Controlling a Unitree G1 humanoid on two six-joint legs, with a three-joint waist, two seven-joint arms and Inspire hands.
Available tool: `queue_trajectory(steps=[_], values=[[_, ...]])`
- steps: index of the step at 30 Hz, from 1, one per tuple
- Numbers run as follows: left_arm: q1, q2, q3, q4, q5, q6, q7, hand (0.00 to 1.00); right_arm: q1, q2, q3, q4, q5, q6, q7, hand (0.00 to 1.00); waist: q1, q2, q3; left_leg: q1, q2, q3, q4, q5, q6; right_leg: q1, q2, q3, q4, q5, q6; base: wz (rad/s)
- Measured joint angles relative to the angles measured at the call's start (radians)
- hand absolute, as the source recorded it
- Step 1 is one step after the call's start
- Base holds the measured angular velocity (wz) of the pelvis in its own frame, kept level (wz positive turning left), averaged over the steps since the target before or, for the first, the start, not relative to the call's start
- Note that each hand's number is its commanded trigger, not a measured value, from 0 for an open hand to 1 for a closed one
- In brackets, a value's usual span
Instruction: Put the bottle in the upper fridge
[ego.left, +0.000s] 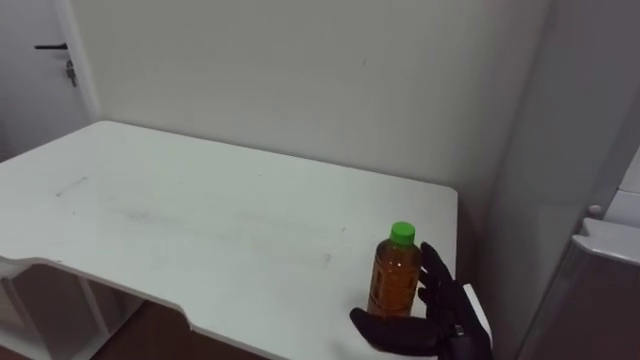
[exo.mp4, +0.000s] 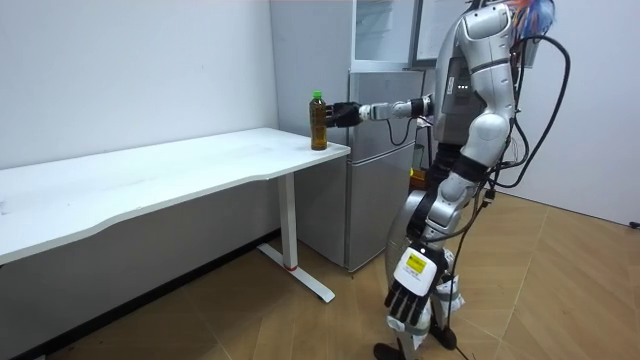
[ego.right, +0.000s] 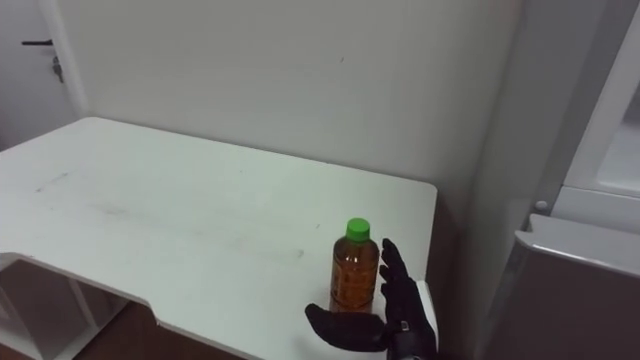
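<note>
Open tabletop (ego.left: 200, 230) left of bottle (ego.left: 394, 275); wall (ego.left: 300, 80) behind; fridge (ego.left: 590, 290) close on right.

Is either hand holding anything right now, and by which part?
Nothing is held yet. The right hand is open beside the lower half of the bottle, which stands on the table. The left hand hangs empty.

The bottle (ego.left: 394, 275) stands on the table (ego.left: 200, 220), near its front right corner. The right hand (ego.left: 440, 310) is just right of the bottle, with its thumb in front. The fridge (ego.left: 590, 290) stands right of the table. The left hand (exo.mp4: 405, 300) hangs beside the robot's leg.
</note>
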Motion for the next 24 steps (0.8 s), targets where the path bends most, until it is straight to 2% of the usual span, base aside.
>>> queue_trajectory(steps=[8,15,24], values=[[0.003,-0.009,-0.012,-0.001,-0.017,0.015,0.0,0.0,-0.004,0.0,-0.007,0.078,0.031,-0.002,-0.045,0.0,-0.001,0.006,0.0002,-0.007,-0.008,-0.02,0.0,0.001,0.001,0.0,-0.005,-0.021,0.0,-0.003,0.004,0.08],[0.001,-0.008,-0.01,-0.001,-0.036,0.018,0.0,0.0,-0.076,-0.005,-0.05,0.199,0.044,-0.007,-0.067,0.0,-0.002,0.015,-0.0018,-0.014,-0.013,-0.021,-0.001,0.003,0.006,0.0,-0.013,-0.037,0.001,-0.005,0.007,0.02],[0.002,-0.008,-0.012,-0.015,-0.038,0.015,0.0,0.0,-0.079,-0.005,-0.051,0.201,0.045,-0.021,-0.118,0.0,-0.001,0.016,-0.0017,-0.031,-0.013,-0.025,0.001,0.005,0.006,-0.015,-0.014,-0.044,0.001,-0.005,0.006,0.02]])
